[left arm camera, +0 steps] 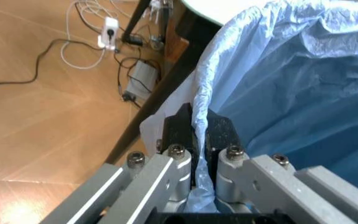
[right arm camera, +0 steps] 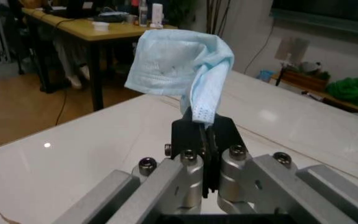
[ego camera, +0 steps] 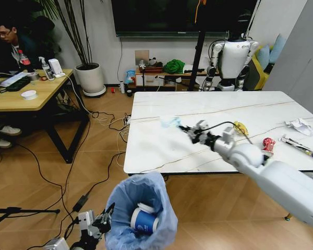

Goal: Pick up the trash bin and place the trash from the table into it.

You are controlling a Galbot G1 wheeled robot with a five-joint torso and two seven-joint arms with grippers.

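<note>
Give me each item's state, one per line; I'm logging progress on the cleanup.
Trash bin: held off the floor by its bag rim, a cup inside.
Left gripper: shut on the bin's bag rim.
Right gripper: shut on a light blue face mask, held above the table.
Red can: crushed, lying on the table.
Yellow wrapper: crumpled, on the table.
White paper: crumpled, on the table.
</note>
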